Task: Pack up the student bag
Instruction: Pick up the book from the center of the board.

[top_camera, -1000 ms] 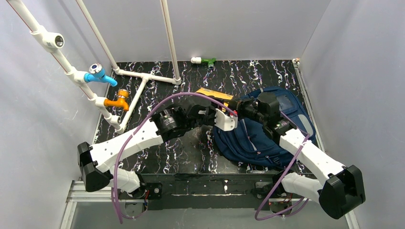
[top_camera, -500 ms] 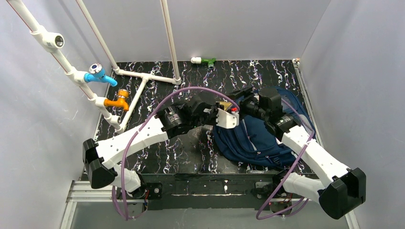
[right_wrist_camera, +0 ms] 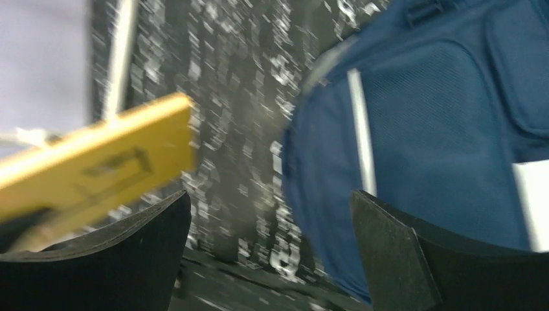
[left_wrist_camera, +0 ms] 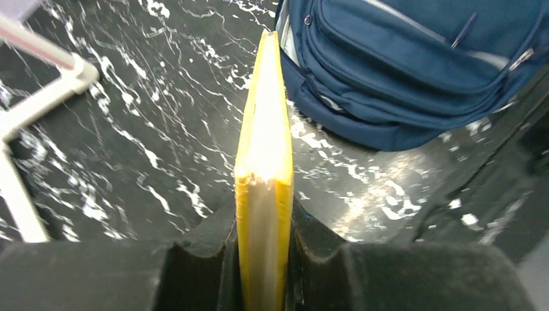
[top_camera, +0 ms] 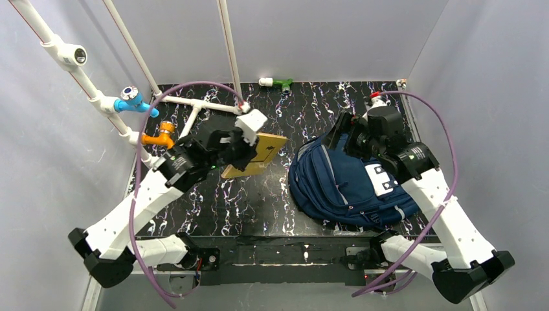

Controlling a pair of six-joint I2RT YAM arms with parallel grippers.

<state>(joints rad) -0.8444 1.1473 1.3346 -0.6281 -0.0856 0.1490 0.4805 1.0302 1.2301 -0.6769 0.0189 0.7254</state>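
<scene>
The student bag [top_camera: 340,188], a navy backpack with grey zip stripes and a white patch, lies on the right of the black marbled table. My left gripper [top_camera: 248,151] is shut on a thin yellow book [top_camera: 259,154] and holds it above the table, left of the bag. In the left wrist view the yellow book [left_wrist_camera: 264,149] stands edge-on between the jaws of my left gripper [left_wrist_camera: 264,241], with the bag [left_wrist_camera: 414,65] beyond. My right gripper [top_camera: 342,133] hangs open over the bag's far top edge. The right wrist view shows the gripper [right_wrist_camera: 268,227] holding nothing, with the bag [right_wrist_camera: 440,129] and the book [right_wrist_camera: 97,165] below.
A white pipe frame [top_camera: 194,103] with a blue valve [top_camera: 133,100] and an orange valve [top_camera: 160,137] fills the back left. A green and white fitting [top_camera: 276,82] lies by the back wall. White walls close in the table on three sides.
My left gripper has closed on the yellow book and carried it left, away from the bag. The right gripper has opened and drawn back to the bag's far edge, uncovering the white patch.
</scene>
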